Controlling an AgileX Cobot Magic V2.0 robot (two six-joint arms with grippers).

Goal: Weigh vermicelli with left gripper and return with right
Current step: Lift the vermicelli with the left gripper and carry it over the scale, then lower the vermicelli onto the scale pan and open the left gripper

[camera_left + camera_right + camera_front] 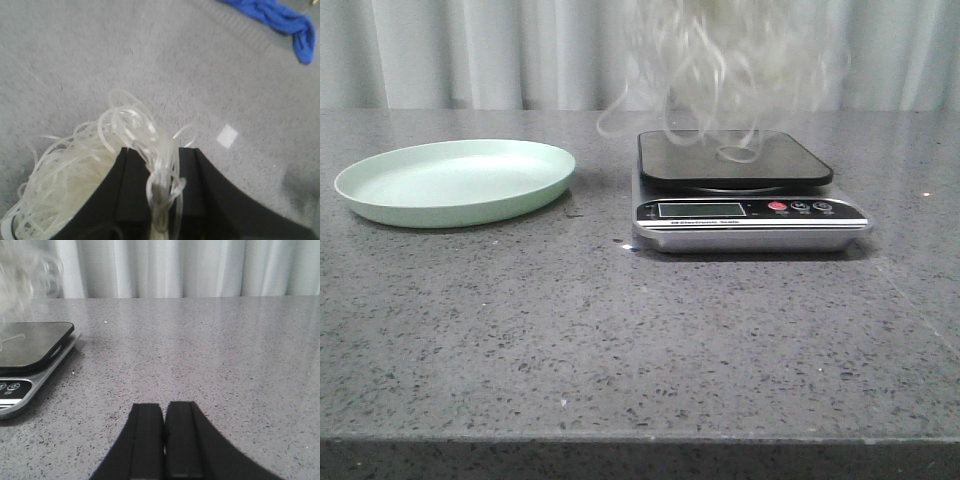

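Green plate [455, 180] left of scale [745, 190]

We take this for a staged test bench rather than a lived-in kitchen. A grey speckled stone-look tabletop [620, 340] fills the near ground, and a pale pleated curtain [470, 50] closes off the far side. On the table stand a digital kitchen scale [745, 190] at the right and a pale green round plate [455, 182] at the left, well apart.
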